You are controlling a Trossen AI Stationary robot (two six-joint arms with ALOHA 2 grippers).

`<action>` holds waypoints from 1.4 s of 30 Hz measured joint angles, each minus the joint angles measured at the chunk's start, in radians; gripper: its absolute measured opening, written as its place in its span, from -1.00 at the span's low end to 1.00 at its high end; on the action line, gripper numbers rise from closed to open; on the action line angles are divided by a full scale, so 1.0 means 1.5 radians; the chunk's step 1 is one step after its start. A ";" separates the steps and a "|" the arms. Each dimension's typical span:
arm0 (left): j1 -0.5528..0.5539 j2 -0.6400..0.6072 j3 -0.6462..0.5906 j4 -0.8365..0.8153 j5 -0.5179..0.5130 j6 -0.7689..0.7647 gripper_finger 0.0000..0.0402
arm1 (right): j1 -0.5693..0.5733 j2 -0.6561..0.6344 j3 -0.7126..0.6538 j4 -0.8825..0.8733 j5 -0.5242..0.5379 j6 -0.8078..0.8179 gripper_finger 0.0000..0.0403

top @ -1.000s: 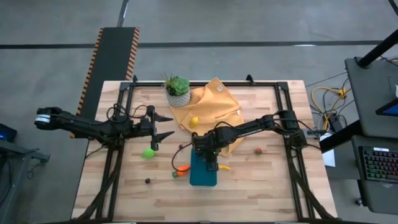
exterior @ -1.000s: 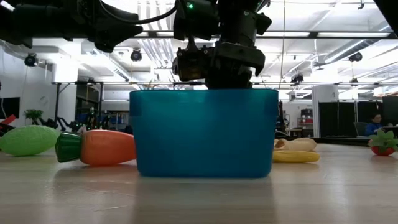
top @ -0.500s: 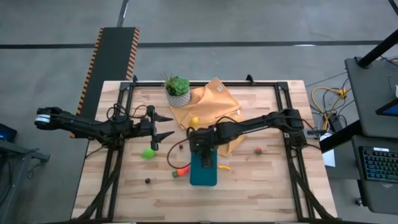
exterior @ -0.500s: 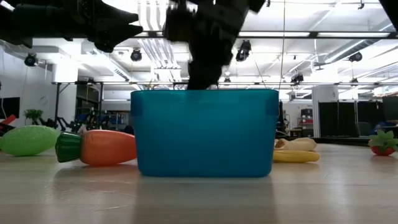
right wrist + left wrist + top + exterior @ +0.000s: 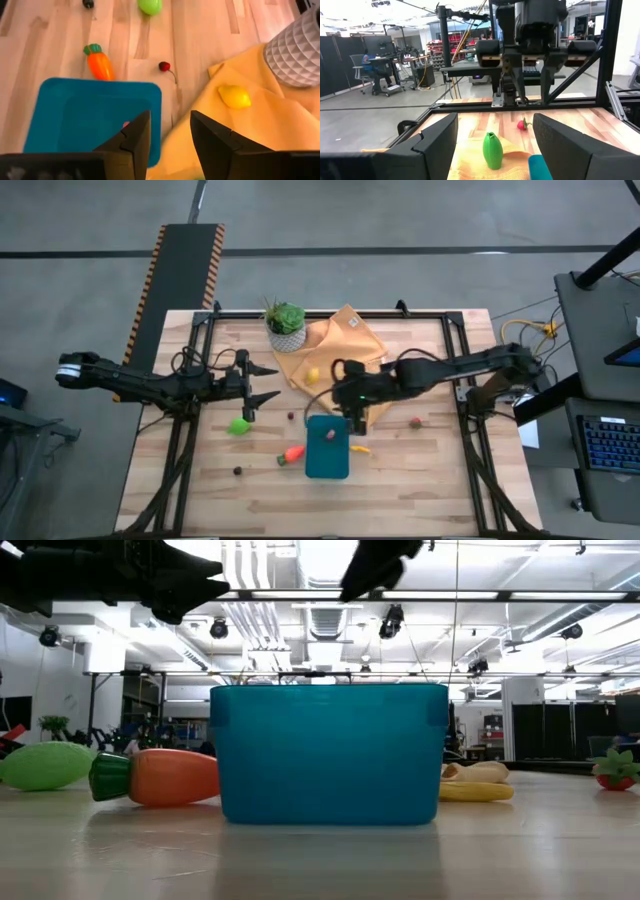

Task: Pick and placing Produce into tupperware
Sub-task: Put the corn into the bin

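The teal tupperware (image 5: 327, 455) (image 5: 328, 753) (image 5: 75, 115) stands on the table's near middle, with a small pinkish-red piece (image 5: 329, 434) (image 5: 125, 124) inside. My right gripper (image 5: 352, 418) (image 5: 170, 120) hangs open above its far right corner and holds nothing. Around the tupperware lie an orange carrot (image 5: 292, 452) (image 5: 100, 64), a cherry (image 5: 291, 417), a lime-green fruit (image 5: 238, 425), a dark berry (image 5: 238, 471), a yellow piece (image 5: 359, 449) and a strawberry (image 5: 415, 422). A lemon (image 5: 313, 375) (image 5: 234, 96) rests on the cloth. My left gripper (image 5: 272, 382) (image 5: 495, 120) waits open at the table's left.
A mustard-yellow cloth (image 5: 345, 350) lies at the far middle, beside a plant in a white pot (image 5: 286, 328). In the left wrist view a green toy (image 5: 493, 150) stands on the cloth. A black frame (image 5: 330, 313) runs along the table's edges. Bare wood shows at the near left and right.
My right gripper has risen out of the tupperware and drawn back toward the table's far right, over the edge of the cloth. A small pinkish-red piece now shows lying in the tupperware. The tupperware and the other produce have stayed where they were.
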 joint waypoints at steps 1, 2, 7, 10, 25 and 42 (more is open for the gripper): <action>0.000 0.000 0.000 0.000 0.000 0.000 0.22 | 0.004 -0.015 -0.013 -0.001 0.007 0.013 -0.36; 0.000 0.000 0.000 0.000 0.000 0.000 0.22 | 0.007 -0.028 -0.025 -0.001 0.012 0.025 -0.36; 0.000 0.000 0.000 0.001 0.000 0.000 0.22 | 0.027 -0.087 -0.084 -0.001 0.027 0.082 -0.36; 0.000 0.000 0.000 0.001 0.000 0.000 0.22 | 0.044 -0.114 -0.121 -0.004 0.027 0.117 -0.36; 0.000 0.000 0.000 0.001 0.000 0.000 0.22 | 0.121 -0.140 -0.254 0.053 0.026 0.243 -0.33; 0.000 0.003 -0.002 -0.003 0.000 0.000 0.22 | 0.173 -0.060 -0.355 0.213 0.021 0.299 -0.29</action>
